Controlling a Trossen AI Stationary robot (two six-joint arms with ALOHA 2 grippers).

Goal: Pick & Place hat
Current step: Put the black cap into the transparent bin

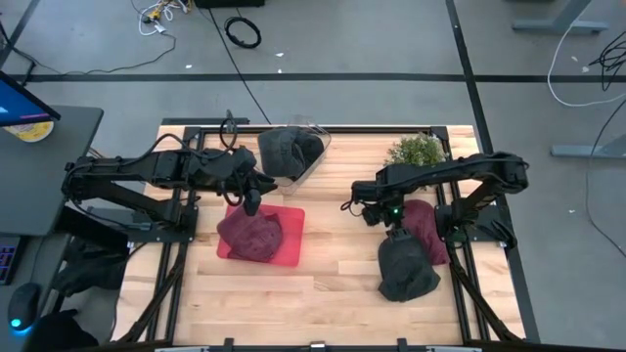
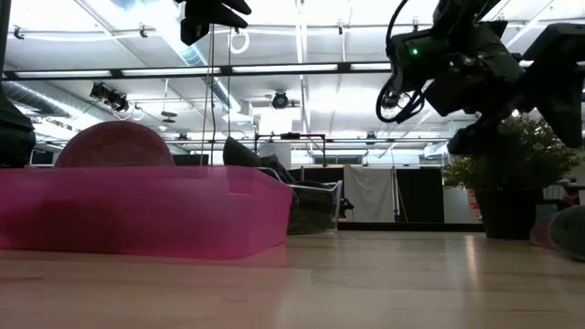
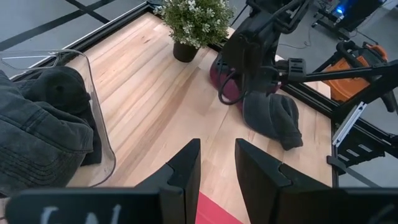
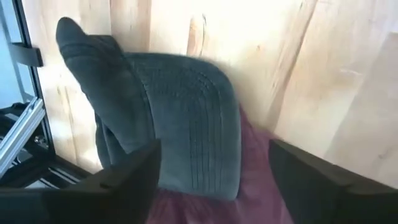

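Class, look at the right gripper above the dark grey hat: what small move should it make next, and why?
Probably lower straight down. The right gripper is open above the dark grey hat, which lies on the table partly over a maroon hat.

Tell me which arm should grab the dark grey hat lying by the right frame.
Right. Its open gripper hangs just above the dark grey hat; the left gripper is over the pink tray.
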